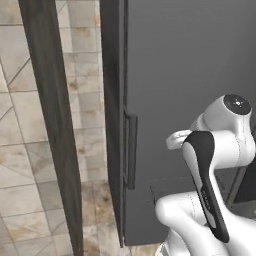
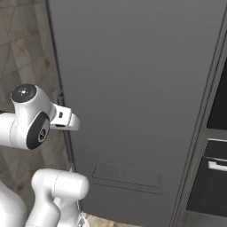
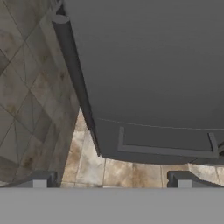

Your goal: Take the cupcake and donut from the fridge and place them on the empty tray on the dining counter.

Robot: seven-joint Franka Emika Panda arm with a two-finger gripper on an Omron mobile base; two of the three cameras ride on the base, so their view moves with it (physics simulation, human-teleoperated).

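The fridge (image 1: pixel 190 75) is a tall dark grey appliance, and its door (image 2: pixel 133 88) stands closed right in front of me. A vertical bar handle (image 1: pixel 131 150) runs down the door's left edge, and it also rises as a dark bar handle (image 3: pixel 74 70) in the hand view. My gripper (image 3: pixel 111 181) is open with nothing between its fingertips (image 3: pixel 39 180). It hangs in front of the lower door, a short way off it and to the right of the handle. The cupcake and donut are hidden behind the closed door. The tray and the dining counter are out of view.
A dark wood-grain panel (image 1: pixel 50 125) stands to the left of the fridge, with tan tiled floor (image 1: pixel 20 150) between them. An oven front (image 2: pixel 213 177) with a pale handle sits to the fridge's right. A recessed drawer panel (image 3: pixel 166 146) crosses the fridge's bottom.
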